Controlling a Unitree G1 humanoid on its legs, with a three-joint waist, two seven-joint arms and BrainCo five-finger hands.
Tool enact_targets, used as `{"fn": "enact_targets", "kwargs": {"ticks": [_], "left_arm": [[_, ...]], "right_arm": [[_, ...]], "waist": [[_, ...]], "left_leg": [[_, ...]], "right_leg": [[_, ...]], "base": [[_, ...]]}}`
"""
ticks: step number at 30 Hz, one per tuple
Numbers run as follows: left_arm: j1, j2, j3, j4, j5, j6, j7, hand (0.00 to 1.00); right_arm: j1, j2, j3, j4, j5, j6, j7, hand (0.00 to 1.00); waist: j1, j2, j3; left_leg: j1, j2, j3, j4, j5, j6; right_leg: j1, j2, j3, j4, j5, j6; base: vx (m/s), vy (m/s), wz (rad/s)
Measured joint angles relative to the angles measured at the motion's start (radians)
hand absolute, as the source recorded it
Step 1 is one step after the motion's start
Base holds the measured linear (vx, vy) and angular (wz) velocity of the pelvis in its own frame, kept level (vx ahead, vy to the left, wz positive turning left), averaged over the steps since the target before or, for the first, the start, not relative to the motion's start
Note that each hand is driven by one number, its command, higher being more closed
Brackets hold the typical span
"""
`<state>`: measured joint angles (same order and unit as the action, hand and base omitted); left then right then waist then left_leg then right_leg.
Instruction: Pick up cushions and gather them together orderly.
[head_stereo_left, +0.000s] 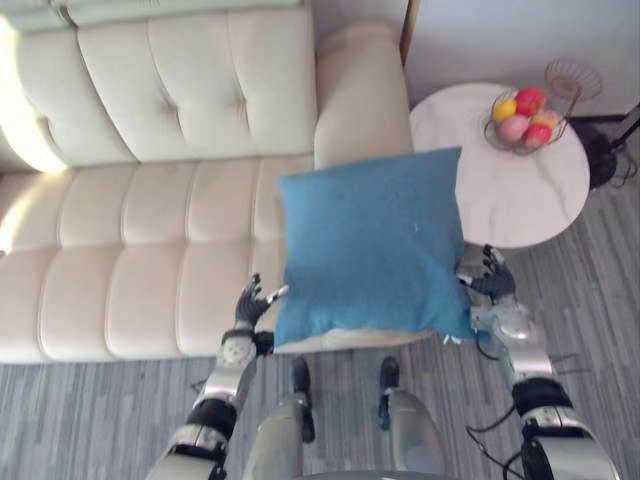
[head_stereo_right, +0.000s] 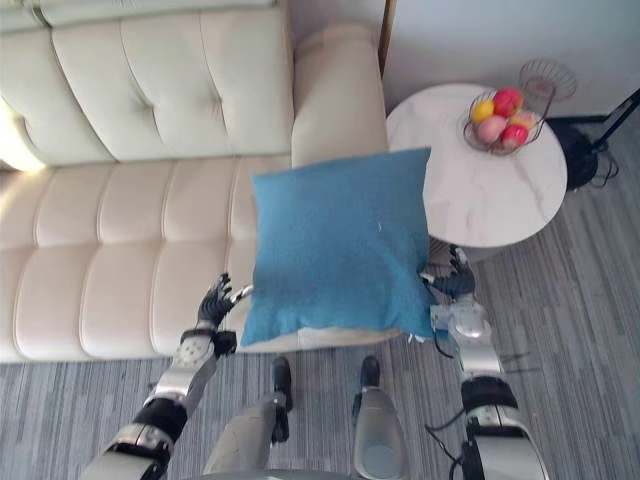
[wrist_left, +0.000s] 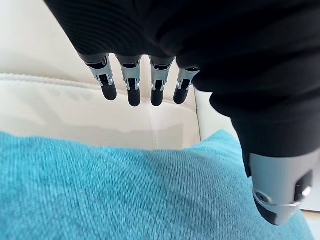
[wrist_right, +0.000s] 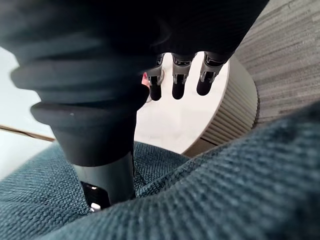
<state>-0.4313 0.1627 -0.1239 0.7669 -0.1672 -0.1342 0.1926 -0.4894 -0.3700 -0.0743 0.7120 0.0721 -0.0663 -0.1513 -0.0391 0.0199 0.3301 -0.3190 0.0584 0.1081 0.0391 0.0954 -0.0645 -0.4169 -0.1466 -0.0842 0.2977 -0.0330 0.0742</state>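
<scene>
Blue cushion (head_stereo_left: 370, 245) rests on the sofa's end between straight-fingered left hand (head_stereo_left: 250, 302) and right hand (head_stereo_left: 492, 280).

I've got my left hand (head_stereo_left: 250, 302) up close: a black ribbed fabric cover (wrist_left: 175, 30) over back and wrist, silver metal fingers (wrist_left: 132, 82) capped in glossy black, and a stubby silver thumb (wrist_left: 280, 192). My right hand (head_stereo_left: 493, 280) matches. Silver-grey arms (head_stereo_left: 522, 345), with black bands at the joints.
</scene>
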Motion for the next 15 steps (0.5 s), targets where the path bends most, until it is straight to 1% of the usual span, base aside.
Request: {"fn": "enact_targets", "kwargs": {"ticks": [1,3,5,7,10,15], "left_arm": [[-0.099,0.0,-0.015,0.039,-0.011,0.0,0.007,1.0],[-0.16,0.002,-0.035,0.062,-0.027,0.0,0.01,1.0],[-0.239,0.008,-0.044,0.083,-0.057,0.0,0.033,1.0],[-0.263,0.021,-0.046,0.084,-0.075,0.0,0.034,1.0],[-0.293,0.045,-0.072,0.084,-0.111,-0.006,0.034,1.0],[-0.298,0.05,-0.083,0.028,-0.147,-0.016,0.045,1.0]], "right_arm": [[-0.082,-0.013,0.037,0.019,0.01,0.004,-0.003,1.0],[-0.124,-0.021,0.058,0.02,0.019,0.004,-0.003,1.0],[-0.194,-0.027,0.092,0.018,0.045,0.004,-0.008,1.0],[-0.218,-0.029,0.095,0.015,0.057,0.004,-0.014,1.0],[-0.229,-0.032,0.1,-0.004,0.086,-0.001,-0.02,1.0],[-0.213,-0.031,0.114,-0.103,0.088,-0.006,-0.02,1.0]], "waist": [[-0.004,0.001,0.027],[-0.005,0.003,0.032],[-0.007,0.003,0.055],[-0.006,0.003,0.067],[-0.004,0.003,0.068],[-0.005,0.003,0.068]], "left_leg": [[-0.017,-0.002,-0.001,-0.022,0.027,0.0],[-0.031,-0.003,-0.001,-0.036,0.046,0.001],[-0.042,-0.002,0.001,-0.044,0.062,0.001],[-0.045,0.0,0.003,-0.044,0.064,-0.002],[-0.059,0.001,0.007,-0.066,0.079,-0.003],[-0.056,0.002,0.02,-0.075,0.089,0.0]], "right_leg": [[-0.029,-0.001,0.001,0.006,0.012,-0.002],[-0.053,-0.006,0.001,0.013,0.018,-0.005],[-0.077,-0.006,0.004,0.029,0.021,-0.008],[-0.083,-0.005,0.007,0.034,0.022,-0.008],[-0.116,0.0,0.014,0.044,0.023,-0.01],[-0.127,0.004,0.03,0.051,0.022,-0.011]], "base": [[-0.18,-0.017,0.03],[-0.14,-0.036,0.02],[-0.08,-0.064,-0.02],[-0.04,-0.061,-0.04],[0.0,-0.068,-0.04],[0.04,-0.057,-0.07]]}}
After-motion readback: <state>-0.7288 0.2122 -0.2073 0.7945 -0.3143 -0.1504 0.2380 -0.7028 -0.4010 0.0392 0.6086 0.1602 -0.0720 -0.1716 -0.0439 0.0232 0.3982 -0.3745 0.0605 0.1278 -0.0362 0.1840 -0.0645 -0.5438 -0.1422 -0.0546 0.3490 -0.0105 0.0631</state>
